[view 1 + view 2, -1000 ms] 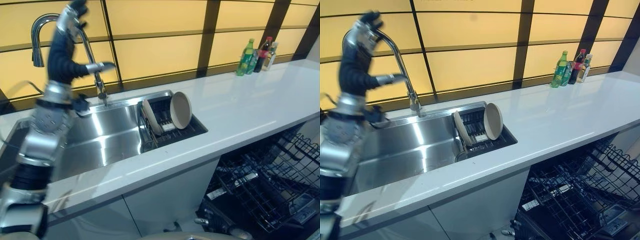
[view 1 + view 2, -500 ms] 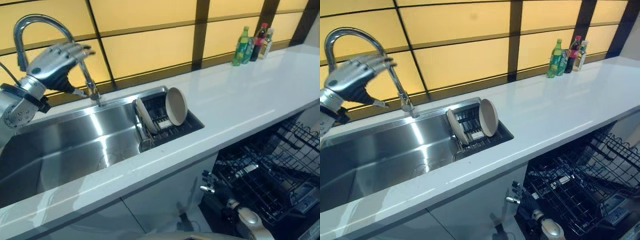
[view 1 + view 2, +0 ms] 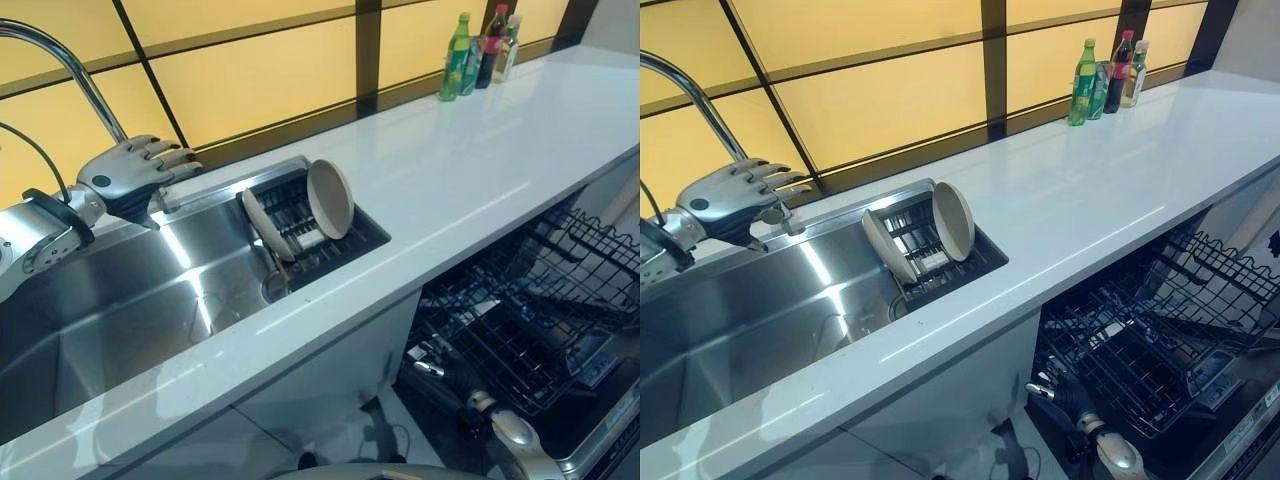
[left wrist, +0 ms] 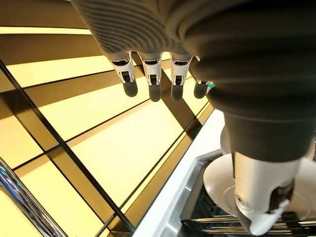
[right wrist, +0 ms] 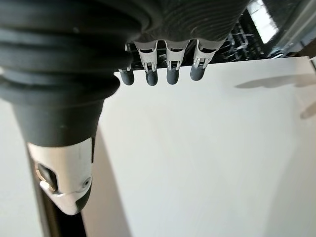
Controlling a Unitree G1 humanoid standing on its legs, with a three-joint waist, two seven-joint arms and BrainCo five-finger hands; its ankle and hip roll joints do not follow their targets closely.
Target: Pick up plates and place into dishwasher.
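Two beige plates stand on edge in a black rack (image 3: 345, 238) at the right end of the sink: a larger one (image 3: 330, 198) and one leaning to its left (image 3: 260, 222). My left hand (image 3: 128, 176) hovers open over the sink's back edge, left of the rack and apart from the plates. Its fingers (image 4: 150, 74) are straight and hold nothing, and a plate (image 4: 217, 187) shows past the thumb. My right hand (image 5: 168, 61) hangs open and empty low by the open dishwasher (image 3: 540, 320), whose wire racks are pulled out.
A tall curved faucet (image 3: 70, 60) rises behind my left hand. The steel sink (image 3: 120, 310) lies left of the rack. A white counter (image 3: 480, 170) runs right, with three bottles (image 3: 475, 50) at its far end. The dishwasher door stands open below the counter's front edge.
My left hand has come down from beside the faucet's top to just above the sink's back edge, nearer the rack. The camera has shifted, and my right arm now shows by the dishwasher.
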